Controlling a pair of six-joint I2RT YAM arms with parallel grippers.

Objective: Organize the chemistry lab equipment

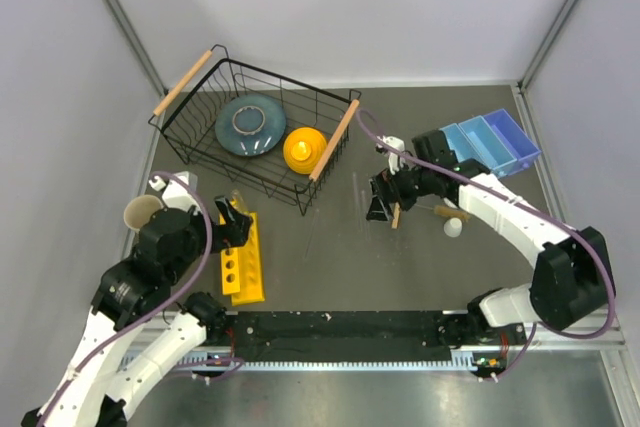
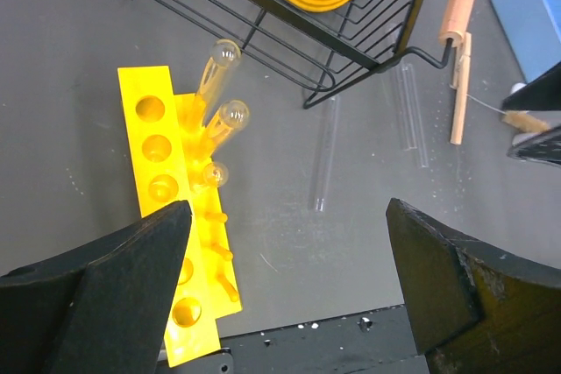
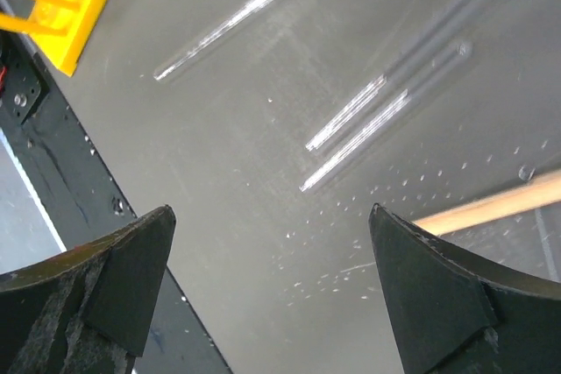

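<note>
My left gripper (image 1: 236,219) is open and empty, hovering over the yellow tube rack (image 2: 162,172), which holds three glass tubes (image 2: 230,116). A loose clear glass tube (image 2: 323,157) lies on the table right of the rack. Two more tubes (image 3: 377,120) lie side by side under my right gripper (image 3: 270,216), which is open and empty above them. The pale wooden stick (image 2: 458,94) lies well right of the basket, and shows in the right wrist view (image 3: 491,204). The small brown brush (image 1: 443,212) and a white round piece (image 1: 453,228) lie right of the right gripper.
The black wire basket (image 1: 190,137) with wooden handles holds a blue-grey plate (image 1: 250,125) and a yellow dome (image 1: 304,149). Blue bins (image 1: 490,142) stand at the back right. A beige cup (image 1: 141,213) stands left of the left arm. Grey walls close in the table.
</note>
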